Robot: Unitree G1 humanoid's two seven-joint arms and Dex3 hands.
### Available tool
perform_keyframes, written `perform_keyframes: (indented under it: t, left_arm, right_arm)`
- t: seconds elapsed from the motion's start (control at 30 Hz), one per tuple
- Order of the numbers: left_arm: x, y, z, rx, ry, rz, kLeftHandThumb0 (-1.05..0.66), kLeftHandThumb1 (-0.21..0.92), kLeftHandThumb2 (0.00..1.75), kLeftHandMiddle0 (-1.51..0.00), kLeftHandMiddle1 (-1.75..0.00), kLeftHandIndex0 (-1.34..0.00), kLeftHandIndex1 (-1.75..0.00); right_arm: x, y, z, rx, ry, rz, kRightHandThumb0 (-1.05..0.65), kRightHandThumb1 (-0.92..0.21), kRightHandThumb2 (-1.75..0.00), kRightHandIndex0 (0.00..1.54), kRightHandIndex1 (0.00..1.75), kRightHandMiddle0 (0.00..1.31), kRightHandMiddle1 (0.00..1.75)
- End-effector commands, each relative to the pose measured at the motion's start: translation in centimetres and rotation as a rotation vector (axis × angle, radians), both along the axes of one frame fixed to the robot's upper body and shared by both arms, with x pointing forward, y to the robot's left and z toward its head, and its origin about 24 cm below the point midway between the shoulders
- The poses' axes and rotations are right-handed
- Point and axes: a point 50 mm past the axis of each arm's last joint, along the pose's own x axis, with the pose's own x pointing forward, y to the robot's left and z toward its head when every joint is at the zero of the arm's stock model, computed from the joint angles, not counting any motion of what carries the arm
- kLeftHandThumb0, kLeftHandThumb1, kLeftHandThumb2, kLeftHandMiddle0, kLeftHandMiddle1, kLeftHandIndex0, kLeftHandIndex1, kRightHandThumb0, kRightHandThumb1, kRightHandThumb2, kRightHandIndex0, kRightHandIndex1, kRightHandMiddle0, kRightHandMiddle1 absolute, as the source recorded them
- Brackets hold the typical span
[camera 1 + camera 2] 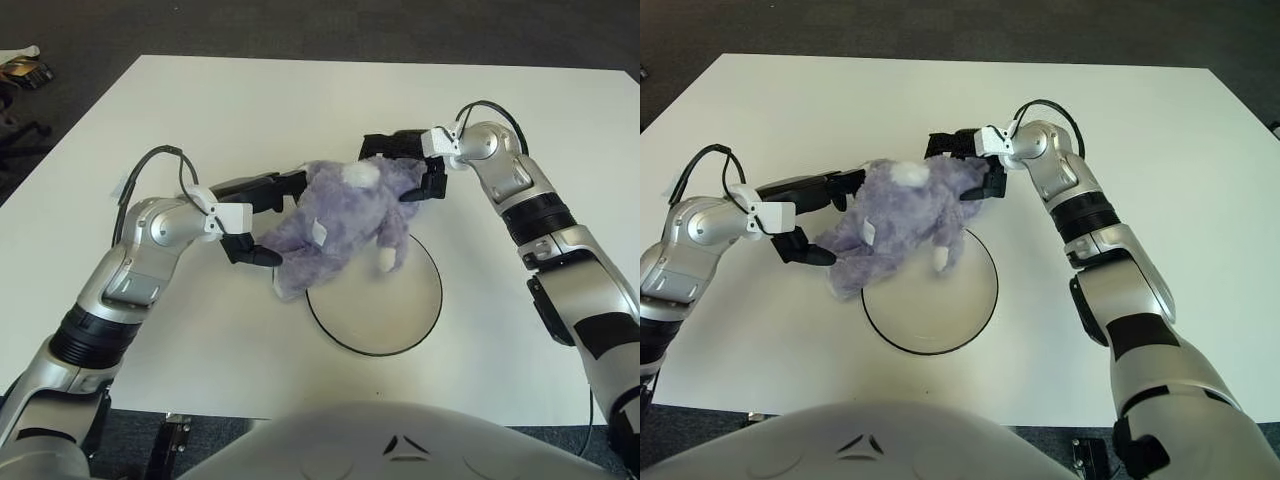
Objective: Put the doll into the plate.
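So the fluffy purple plush doll (340,220) sits mid-frame, between both hands with its lower end overlapping the upper-left rim of the round white plate with the thin dark edge (400,320); can't tell if it's actually touching the plate. The left hand (262,215) comes in from the left with its black fingers open at the doll's side, and the right hand (410,165) is closing around the doll's top from the upper right. Everything's over a plain white table (230,100).

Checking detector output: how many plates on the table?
1: the plate sits at the table's near centre, its far rim under the doll between left hand and right hand.
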Motion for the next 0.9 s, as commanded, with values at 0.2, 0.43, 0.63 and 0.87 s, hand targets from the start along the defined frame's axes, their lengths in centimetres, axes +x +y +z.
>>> perform_keyframes:
  t: [0.2, 0.43, 0.63, 0.87]
  left_arm:
    - [-0.1, -0.3, 0.4, 0.0, -0.056, 0.008, -0.6, 0.29, 0.99, -0.59, -1.75, -0.22, -1.74]
    - [0.2, -0.5, 0.3, 0.067, -0.061, 0.036, -0.52, 0.27, 1.02, -0.8, -1.75, -0.36, -1.75]
    - [0.6, -0.6, -0.1, 0.121, -0.064, 0.051, -0.42, 0.22, 1.11, -0.91, -1.75, -0.49, -1.75]
    - [0.7, -0.6, -0.1, 0.109, -0.067, 0.082, -0.3, 0.16, 1.2, -1.04, -1.75, -0.69, -1.75]
  right_arm:
    - [0.1, -0.3, 0.1, -0.036, -0.062, -0.07, 0.26, -0.11, -1.42, 0.36, 1.72, 0.41, 1.74]
    - [0.3, -0.6, -0.1, 0.032, -0.062, -0.122, 0.54, -0.11, -1.55, 0.75, 1.74, 0.7, 1.75]
    - [0.4, -1.2, -0.3, 0.122, -0.061, -0.185, 0.58, -0.08, -1.6, 0.8, 1.75, 0.88, 1.75]
    - [0.3, -1.6, -0.1, 0.178, -0.077, -0.222, 0.57, -0.09, -1.59, 0.8, 1.75, 0.97, 1.75]
